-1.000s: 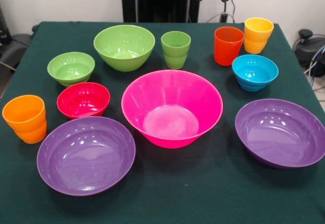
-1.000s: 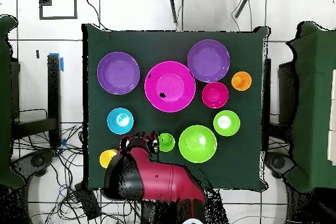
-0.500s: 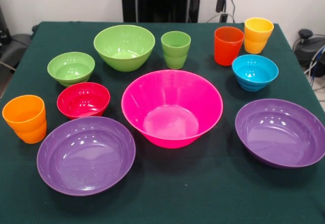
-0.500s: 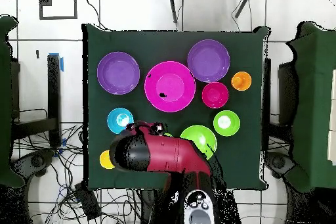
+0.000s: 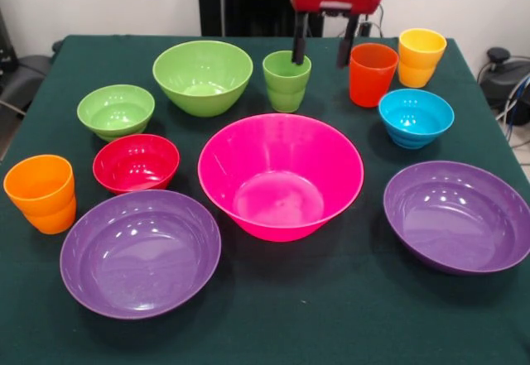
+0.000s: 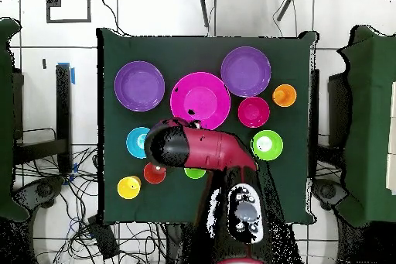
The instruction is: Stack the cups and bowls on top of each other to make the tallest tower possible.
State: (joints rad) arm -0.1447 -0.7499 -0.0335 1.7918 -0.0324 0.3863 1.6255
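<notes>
Stacking has not begun: every cup and bowl sits alone on the green bench (image 5: 50, 59), with the hot-pink bowl (image 5: 280, 176) at centre, purple bowls (image 5: 140, 252) near left and near right, and the cups along the far side and at the left edge. The end effector (image 5: 321, 49) hangs empty, fingers (image 5: 298, 44) apart, between the green cup (image 5: 286, 80) and the red-orange cup (image 5: 372, 74). No writing or brand shows.
</notes>
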